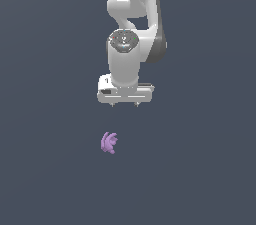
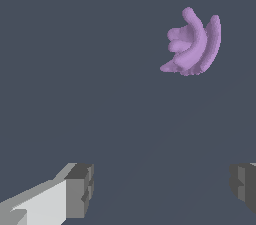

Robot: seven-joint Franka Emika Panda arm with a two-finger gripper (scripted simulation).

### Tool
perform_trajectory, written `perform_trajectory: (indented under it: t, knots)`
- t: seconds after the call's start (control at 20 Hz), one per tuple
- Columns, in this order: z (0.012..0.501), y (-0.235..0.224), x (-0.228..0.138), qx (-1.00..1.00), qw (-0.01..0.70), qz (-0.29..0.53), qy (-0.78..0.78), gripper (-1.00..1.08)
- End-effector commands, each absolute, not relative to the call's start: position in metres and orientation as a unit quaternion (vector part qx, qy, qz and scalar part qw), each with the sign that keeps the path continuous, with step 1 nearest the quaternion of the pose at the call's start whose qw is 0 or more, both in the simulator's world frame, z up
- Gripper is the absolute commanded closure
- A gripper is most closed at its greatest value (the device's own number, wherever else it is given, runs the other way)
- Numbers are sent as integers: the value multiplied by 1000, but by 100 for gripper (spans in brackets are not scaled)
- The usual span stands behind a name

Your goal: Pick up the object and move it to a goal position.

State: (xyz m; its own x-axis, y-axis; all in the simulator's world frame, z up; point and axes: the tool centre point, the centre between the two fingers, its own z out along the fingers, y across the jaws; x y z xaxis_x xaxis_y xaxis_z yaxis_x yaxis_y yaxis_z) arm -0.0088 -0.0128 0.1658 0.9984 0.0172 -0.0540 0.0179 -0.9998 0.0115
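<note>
The object (image 1: pixel 109 143) is a small light-purple lump with several stubby lobes, lying on the dark grey floor. In the exterior view it sits below my white gripper (image 1: pixel 125 104) and slightly toward that view's left, well apart from it. The wrist view shows the object (image 2: pixel 192 45) ahead of my gripper (image 2: pixel 160 189), off to one side of the gap. Both fingertips (image 2: pixel 80 189) are spread wide with only bare floor between them, so the gripper is open and holds nothing.
The white arm (image 1: pixel 134 24) rises behind the gripper. A plain dark grey surface (image 1: pixel 200 169) lies all around.
</note>
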Motion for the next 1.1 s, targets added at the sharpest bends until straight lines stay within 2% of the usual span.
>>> perform_trajectory:
  t: [0.0,1.05]
  knots:
    - [166,-13,-9,1000,6,-27,9,-92]
    - [171,-10,2,1000,8,-16,14,-92]
